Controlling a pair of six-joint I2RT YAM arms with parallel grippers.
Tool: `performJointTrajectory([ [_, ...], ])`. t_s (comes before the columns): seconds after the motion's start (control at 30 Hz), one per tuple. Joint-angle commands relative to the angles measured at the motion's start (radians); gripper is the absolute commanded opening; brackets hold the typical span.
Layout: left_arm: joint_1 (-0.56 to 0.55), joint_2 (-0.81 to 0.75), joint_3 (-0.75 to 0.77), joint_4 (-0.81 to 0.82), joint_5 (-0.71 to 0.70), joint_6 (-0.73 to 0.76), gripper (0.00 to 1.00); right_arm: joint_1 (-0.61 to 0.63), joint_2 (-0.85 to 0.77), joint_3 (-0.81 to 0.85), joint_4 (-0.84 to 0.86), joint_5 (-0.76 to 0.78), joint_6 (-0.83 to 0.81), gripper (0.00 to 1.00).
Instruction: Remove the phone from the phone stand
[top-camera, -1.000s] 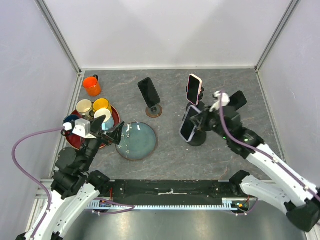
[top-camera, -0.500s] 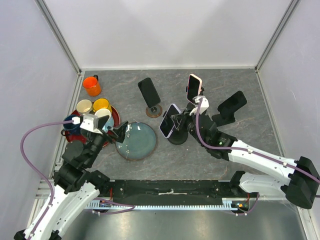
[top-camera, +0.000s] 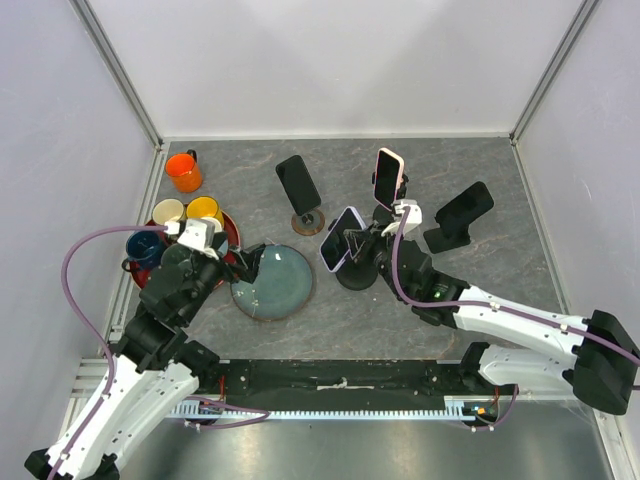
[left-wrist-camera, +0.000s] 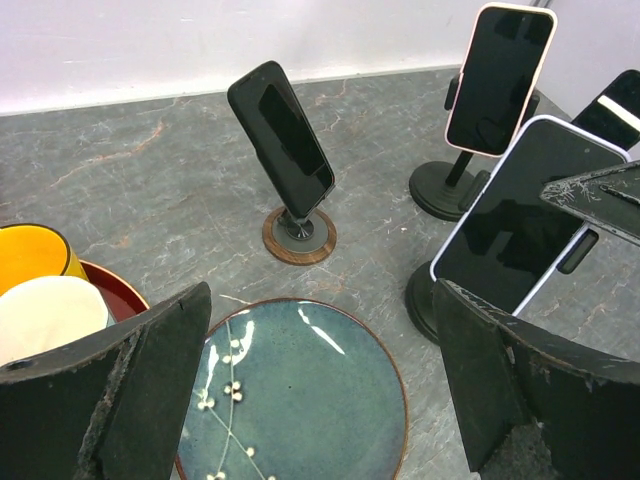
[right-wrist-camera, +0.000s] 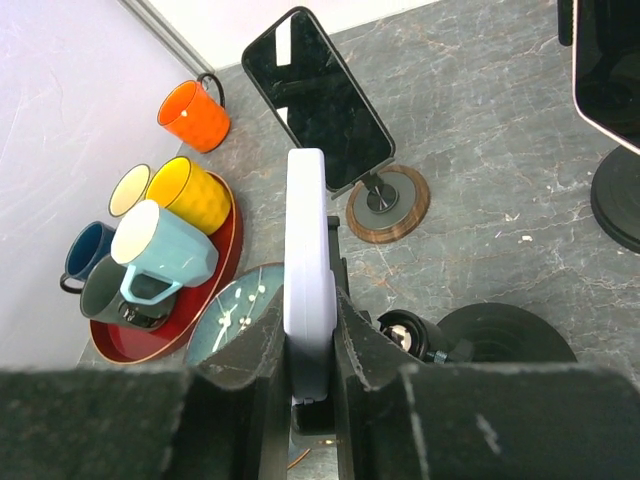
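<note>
**Location:** The phone (top-camera: 342, 238) sits in the cradle of the black stand (top-camera: 356, 274) mid-table, just right of the plate (top-camera: 280, 292). It is not yet lifted out.

**Grippers:** The right gripper (right-wrist-camera: 308, 345) is clamped on the phone across its thickness, one finger on the screen side and one on the back, near a long edge. The left gripper (left-wrist-camera: 320, 395) hovers over the plate with its fingers wide apart, holding nothing.

**Handling (assessment):** The phone is a rigid, fairly light slab. Its glass face is smooth, probably slippery and liable to crack, so a firm but moderate squeeze is advised. The long edges would offer a safer hold.

**Orientation:** The long axis rises steeply from the cradle, leaning back. The screen faces the left arm.
</note>
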Motion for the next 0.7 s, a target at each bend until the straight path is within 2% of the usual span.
performJointTrajectory([
  [0.0,0.006,0.006,0.041,-0.004,0.010,0.015,0.98,0.011,0.005,0.029,0.001,0.069,0.017,0.27],
  [0.17,0.006,0.004,0.041,-0.008,0.001,0.017,0.98,0.011,-0.020,0.037,-0.060,0.124,0.060,0.48],
  [0.33,0.006,0.012,0.043,-0.015,-0.008,0.021,0.98,0.013,-0.037,0.058,-0.109,0.140,0.071,0.57],
  [0.43,0.006,0.013,0.043,-0.015,-0.008,0.021,0.98,0.011,-0.051,0.067,-0.114,0.119,0.055,0.67],
  [0.5,0.006,0.013,0.043,-0.016,-0.007,0.017,0.98,0.011,-0.075,0.077,-0.120,0.099,0.028,0.72],
  [0.53,0.006,0.020,0.043,-0.015,-0.005,0.012,0.98,0.011,-0.086,0.087,-0.126,0.089,0.014,0.79],
  [0.67,0.006,0.070,0.066,-0.024,0.001,-0.017,0.99,0.013,-0.147,0.119,-0.164,0.039,-0.076,0.85],
])
